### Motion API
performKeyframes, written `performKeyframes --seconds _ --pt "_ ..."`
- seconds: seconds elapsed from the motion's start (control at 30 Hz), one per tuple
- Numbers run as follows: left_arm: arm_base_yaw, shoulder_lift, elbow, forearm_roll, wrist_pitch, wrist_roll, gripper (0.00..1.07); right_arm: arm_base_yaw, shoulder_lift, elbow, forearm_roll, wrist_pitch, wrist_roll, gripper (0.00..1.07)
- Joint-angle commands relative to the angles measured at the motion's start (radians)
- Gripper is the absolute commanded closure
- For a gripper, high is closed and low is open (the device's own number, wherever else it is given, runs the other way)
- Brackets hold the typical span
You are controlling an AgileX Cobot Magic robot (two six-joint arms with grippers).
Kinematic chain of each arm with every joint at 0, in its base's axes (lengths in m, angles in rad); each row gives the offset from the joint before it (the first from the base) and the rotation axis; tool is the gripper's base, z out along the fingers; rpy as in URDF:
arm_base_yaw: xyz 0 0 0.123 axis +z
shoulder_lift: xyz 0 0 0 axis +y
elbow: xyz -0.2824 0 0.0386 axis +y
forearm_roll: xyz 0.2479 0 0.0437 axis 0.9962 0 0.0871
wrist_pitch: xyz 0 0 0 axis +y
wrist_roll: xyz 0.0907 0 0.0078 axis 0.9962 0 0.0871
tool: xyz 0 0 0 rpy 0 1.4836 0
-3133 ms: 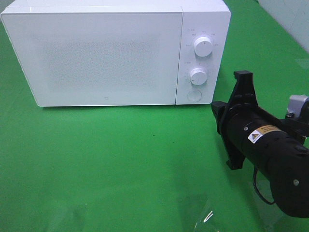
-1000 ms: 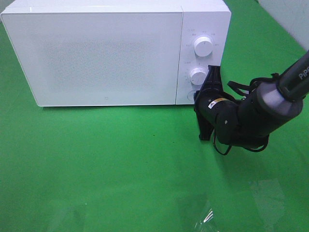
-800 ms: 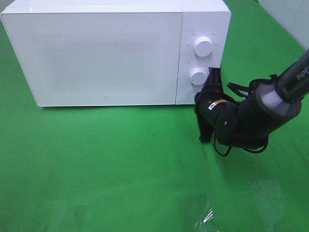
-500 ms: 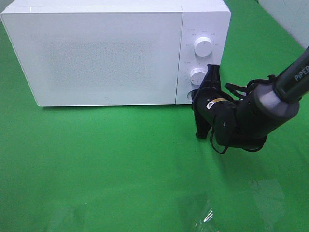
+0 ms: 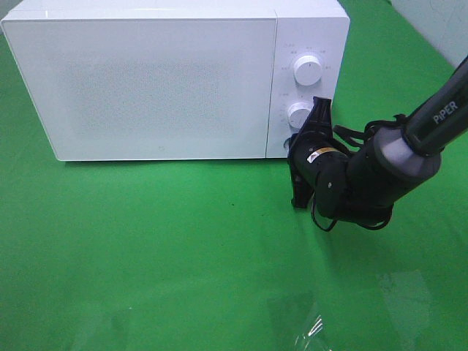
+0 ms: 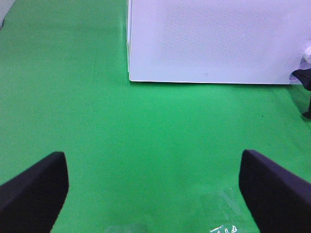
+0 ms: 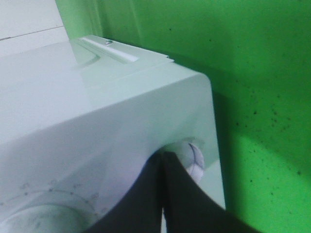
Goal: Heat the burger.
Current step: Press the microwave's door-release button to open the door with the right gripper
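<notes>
Exterior high view: the green cloth-covered table (image 5: 183,248) fills the field, and the big white box microwave (image 5: 146,80) sits at the back with its door closed, so where the burger is I cannot tell. My right claw (image 7: 162,156) is pinched tight on nothing, tips against the round white button (image 7: 196,160) at the foot of the control panel (image 5: 289,29), just under the lower white dial (image 5: 299,115). My left claw (image 6: 155,194) hangs over bare cloth, spread wide, empty.
</notes>
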Motion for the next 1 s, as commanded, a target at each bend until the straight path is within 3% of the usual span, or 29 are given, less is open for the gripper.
performKeyframes --seconds 0.03,0.43,1.0 --pt "0.003 -0.004 0.003 -0.006 -0.008 -0.004 0.19 -0.026 -0.019 -0.067 0.023 -0.284 -0.04 1.07" --pt "0.003 -0.004 0.003 -0.006 -0.008 -0.004 0.19 -0.026 0.056 -0.17 -0.009 -0.389 -0.068 1.07" --pt "0.003 -0.004 0.003 -0.006 -0.008 -0.004 0.19 -0.025 0.048 -0.166 -0.014 -0.323 -0.071 1.07"
